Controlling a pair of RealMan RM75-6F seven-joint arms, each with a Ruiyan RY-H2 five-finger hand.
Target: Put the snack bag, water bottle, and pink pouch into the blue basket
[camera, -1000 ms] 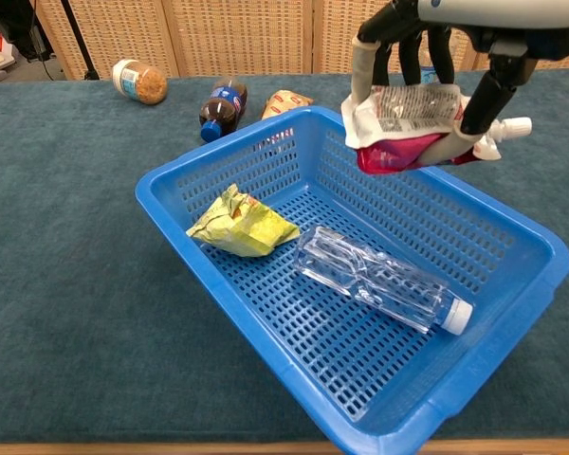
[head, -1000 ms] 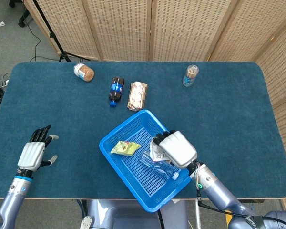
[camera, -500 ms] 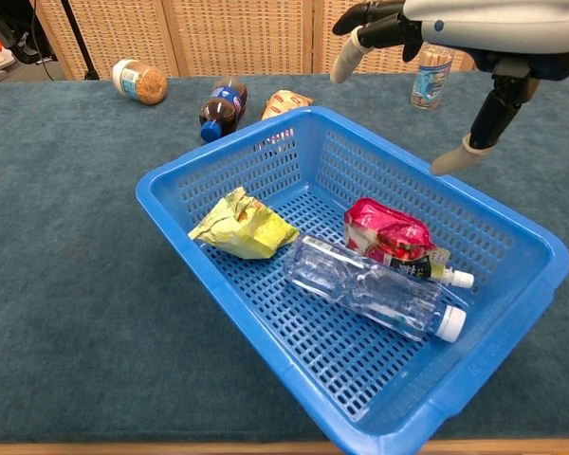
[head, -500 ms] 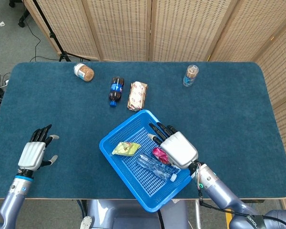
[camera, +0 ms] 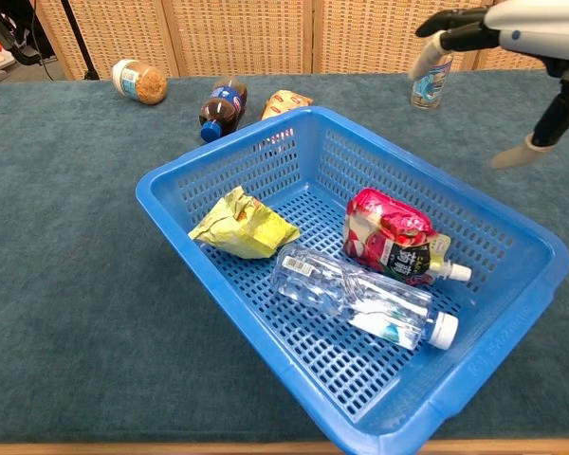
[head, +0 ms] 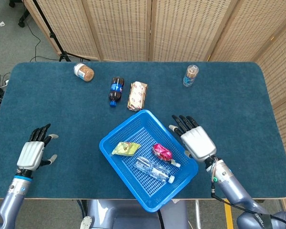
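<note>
The blue basket sits near the table's front edge. Inside it lie the yellow-green snack bag, the clear water bottle on its side, and the pink pouch next to the bottle. My right hand hovers just right of the basket with fingers spread and nothing in it. My left hand rests at the front left of the table, open and empty, far from the basket.
Behind the basket lie a cola bottle and a wrapped snack pack. A jar lies at the back left; a small clear container stands at the back right. Folding screens stand behind the table.
My right hand let go of the pink pouch, which dropped into the basket beside the water bottle. The hand then opened and moved right, off the basket. The bottle shifted slightly.
</note>
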